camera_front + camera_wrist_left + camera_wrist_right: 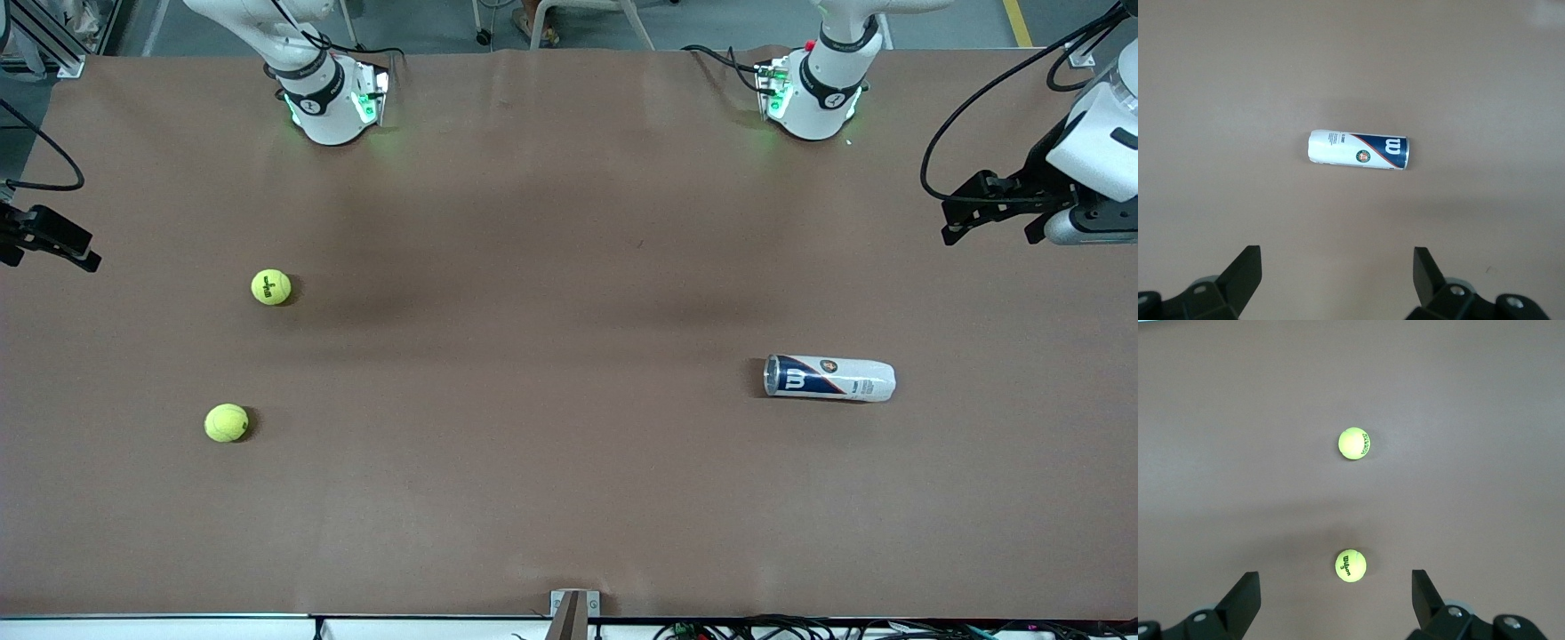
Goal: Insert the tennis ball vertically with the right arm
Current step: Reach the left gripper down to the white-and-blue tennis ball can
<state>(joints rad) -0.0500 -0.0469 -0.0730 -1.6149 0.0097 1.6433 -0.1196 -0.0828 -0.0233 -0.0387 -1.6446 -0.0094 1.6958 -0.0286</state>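
Two yellow tennis balls lie on the brown table toward the right arm's end: one (271,287) (1351,565) farther from the front camera, the other (227,423) (1353,443) nearer to it. A white and blue ball can (829,379) (1358,149) lies on its side toward the left arm's end. My right gripper (49,249) (1335,576) hangs open and empty high over the right arm's end of the table, well above the balls. My left gripper (989,222) (1337,251) hangs open and empty high over the left arm's end, well above the can.
Both arm bases (333,102) (813,93) stand along the table edge farthest from the front camera. A small bracket (573,609) sits at the middle of the nearest edge. Bare brown table (551,356) stretches between the balls and the can.
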